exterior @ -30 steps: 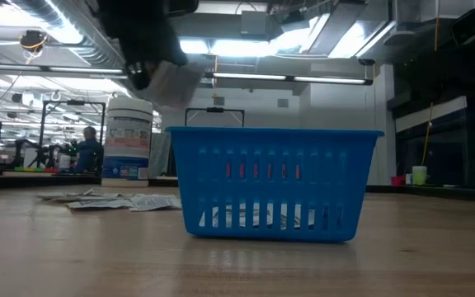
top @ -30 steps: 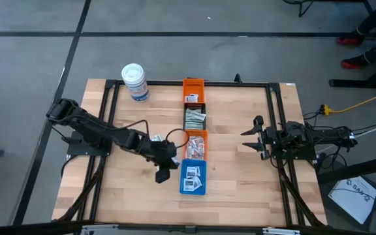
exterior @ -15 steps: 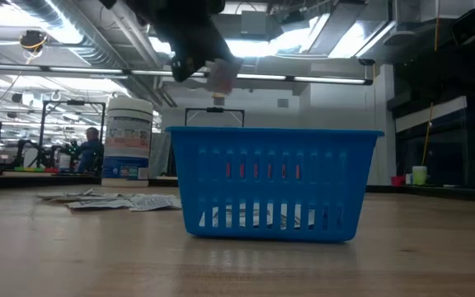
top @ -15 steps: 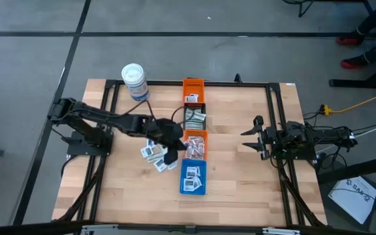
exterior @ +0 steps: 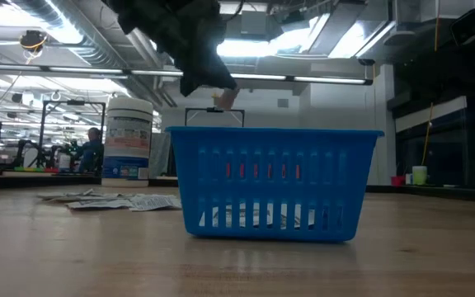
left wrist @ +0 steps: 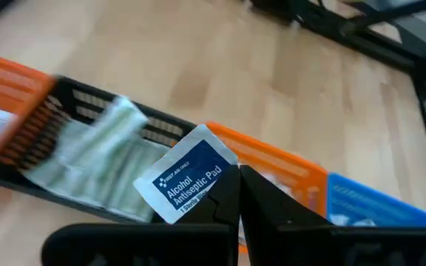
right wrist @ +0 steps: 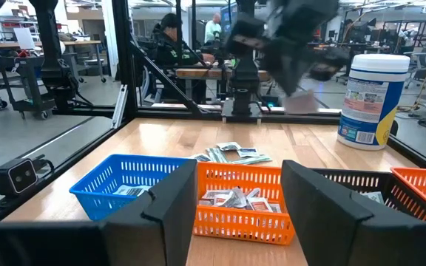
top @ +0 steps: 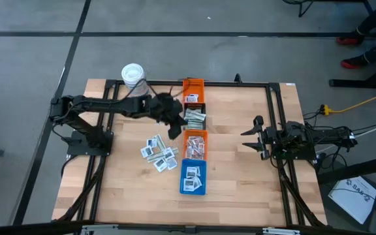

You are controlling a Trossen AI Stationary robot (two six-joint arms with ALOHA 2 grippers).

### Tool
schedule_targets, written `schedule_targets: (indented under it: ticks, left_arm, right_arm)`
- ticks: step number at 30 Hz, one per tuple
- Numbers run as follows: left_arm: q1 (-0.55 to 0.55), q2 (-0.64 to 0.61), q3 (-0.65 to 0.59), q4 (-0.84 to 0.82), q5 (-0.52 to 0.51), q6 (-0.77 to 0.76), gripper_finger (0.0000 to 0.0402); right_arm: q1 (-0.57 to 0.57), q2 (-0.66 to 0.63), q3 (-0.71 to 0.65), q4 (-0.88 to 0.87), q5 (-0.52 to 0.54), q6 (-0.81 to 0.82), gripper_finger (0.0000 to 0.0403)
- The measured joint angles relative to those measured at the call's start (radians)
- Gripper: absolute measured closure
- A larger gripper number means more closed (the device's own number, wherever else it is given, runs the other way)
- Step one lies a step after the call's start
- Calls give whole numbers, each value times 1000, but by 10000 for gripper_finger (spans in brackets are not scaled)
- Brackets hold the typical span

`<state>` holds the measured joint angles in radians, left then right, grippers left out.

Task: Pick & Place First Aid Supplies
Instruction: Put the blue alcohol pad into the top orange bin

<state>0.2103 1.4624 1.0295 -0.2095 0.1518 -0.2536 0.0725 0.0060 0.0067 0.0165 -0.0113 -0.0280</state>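
My left gripper (top: 173,130) hangs above the table just left of the black bin (top: 195,118), shut on a small white packet with blue print (left wrist: 186,179). The low view shows the gripper (exterior: 214,86) above the blue bin's rim with the packet (exterior: 225,98) under it. More first aid packets (top: 158,154) lie flat in a loose pile on the wood, left of the bins. Pale green strips (left wrist: 89,151) fill the black bin. My right gripper (top: 256,136) waits open at the right side of the table. My left gripper pinches the packet by its edge (left wrist: 214,186) between the two shut fingertips (left wrist: 261,201). The rest of the packet sticks out past the tips. It is lifted clear of the table and bins, tilted, with its printed face toward the wrist camera.
Four bins stand in a row down the table's middle: orange (top: 192,90) farthest, black, orange (top: 196,145), blue (top: 192,177) nearest. A white tub with a blue label (top: 133,78) stands at the far left. Black frame rails (top: 271,108) run along the table's sides.
My left gripper has swung from beside the blue bin toward the table's far edge, rising a little, and now hangs beside the black bin. It has stayed shut on the packet. The pile of packets that the arm covered now shows.
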Motion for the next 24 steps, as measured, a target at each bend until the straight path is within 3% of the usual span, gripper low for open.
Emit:
schedule_targets:
  ticks: [5,16,24]
  left_arm:
    - [81,38,86,-54,6,47,401]
    - [225,262,375,-137,58,169,400]
    - [302,431,555,-197,57,175,399]
  right_arm:
    - [0,0,0,0,0,0,208]
    - [0,0,0,0,0,0,208]
    - [0,0,0,0,0,0,208]
